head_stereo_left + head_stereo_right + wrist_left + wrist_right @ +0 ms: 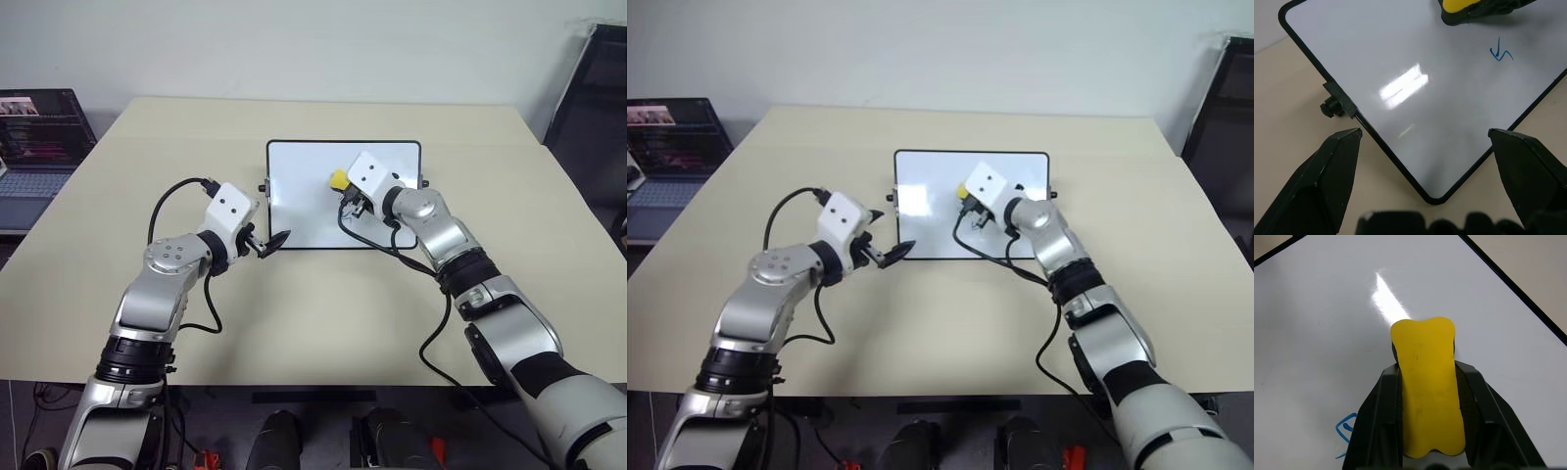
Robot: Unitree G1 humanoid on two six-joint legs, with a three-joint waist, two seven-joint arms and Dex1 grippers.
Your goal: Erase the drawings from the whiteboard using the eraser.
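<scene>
In the left eye view, the whiteboard is seen lying flat on the beige table, beyond both arms. The right gripper is held over the board's middle with the yellow eraser pinched between its fingers. The left gripper is placed at the board's near left corner, and a laptop is seen at the table's far left.

In the right eye view the same layout is shown; the drawings cannot be made out there.

In the left wrist view, the left gripper's two black fingers are seen spread wide, straddling the board's corner without clamping it. One blue scribble is visible on the white surface, just beside the eraser.

In the right wrist view, the eraser is shown clamped lengthwise between the jaws, over the board, with a blue mark beside the gripper's finger.

At least one drawing is judged unerased, so wiping is not finished; how many marks are left cannot be told.
</scene>
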